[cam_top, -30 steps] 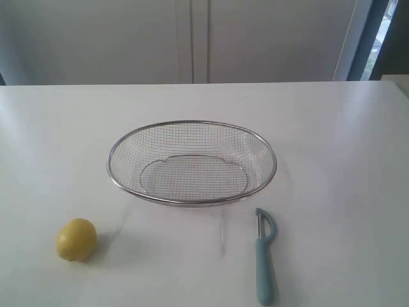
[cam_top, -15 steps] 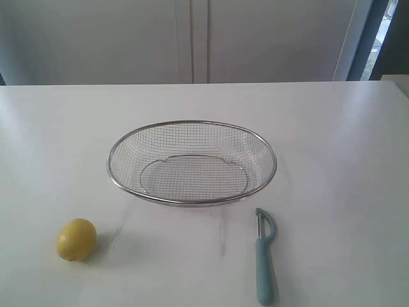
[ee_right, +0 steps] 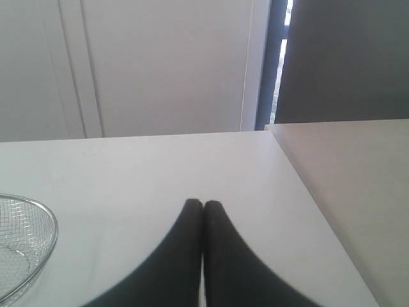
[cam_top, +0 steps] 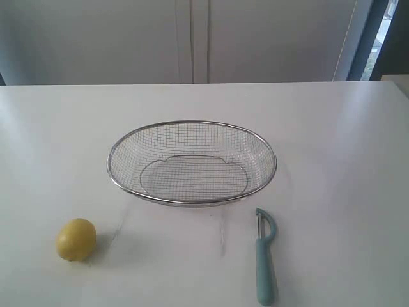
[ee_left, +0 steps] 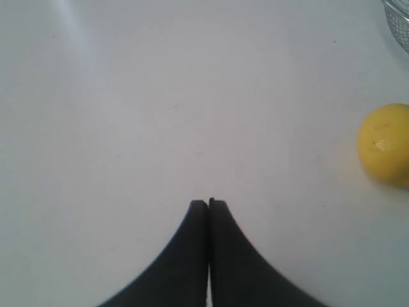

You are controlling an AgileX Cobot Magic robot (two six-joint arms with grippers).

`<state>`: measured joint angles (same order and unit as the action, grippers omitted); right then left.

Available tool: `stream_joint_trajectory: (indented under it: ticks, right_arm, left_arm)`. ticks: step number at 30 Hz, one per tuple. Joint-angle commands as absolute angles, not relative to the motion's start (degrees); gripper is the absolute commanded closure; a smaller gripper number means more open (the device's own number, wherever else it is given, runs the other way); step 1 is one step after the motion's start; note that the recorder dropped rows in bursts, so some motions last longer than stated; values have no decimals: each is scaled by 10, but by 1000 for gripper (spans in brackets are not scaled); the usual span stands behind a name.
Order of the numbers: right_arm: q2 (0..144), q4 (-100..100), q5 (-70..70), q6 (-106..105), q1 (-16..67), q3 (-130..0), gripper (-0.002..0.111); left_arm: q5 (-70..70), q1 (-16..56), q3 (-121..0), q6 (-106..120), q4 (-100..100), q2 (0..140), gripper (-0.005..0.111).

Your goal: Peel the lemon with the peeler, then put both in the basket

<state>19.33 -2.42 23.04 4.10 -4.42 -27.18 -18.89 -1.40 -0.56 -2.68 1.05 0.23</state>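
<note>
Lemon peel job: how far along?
Done: nothing. Lemon sits whole on the table, peeler lies apart from it, and the basket holds nothing. In hand: nothing; left end effector and right end effector are shut, empty. Left: grasp, peel, basket both.

bare table [cam_top: 339, 160] all round lemon [cam_top: 76, 240] and peeler [cam_top: 264, 265], basket [cam_top: 192, 121] just behind peeler

The basket [cam_top: 192, 126] is fine silver wire mesh under a shiny metal rim. The lemon [cam_top: 76, 239] looks matt, faintly dimpled. The table [cam_top: 332, 141] is smooth, white, slightly glossy.
</note>
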Motion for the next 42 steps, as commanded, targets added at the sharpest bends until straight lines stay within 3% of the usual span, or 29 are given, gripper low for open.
stream_joint_trajectory:
  ticks: [1, 11, 29, 42]
  right_arm:
    - [220, -25, 285, 50, -44, -316, 108]
    - [314, -25, 396, 79, -44, -400, 108]
    - [351, -25, 340, 107, -44, -405, 108]
    - [543, -21, 526, 107, -44, -482, 108]
  left_arm:
    - [-192, -16, 0, -27, 11, 0, 107]
    - [-192, -16, 0, -27, 11, 0, 107]
    - [-192, -16, 0, -27, 11, 0, 107]
    - [-192, -16, 0, -27, 11, 0, 107]
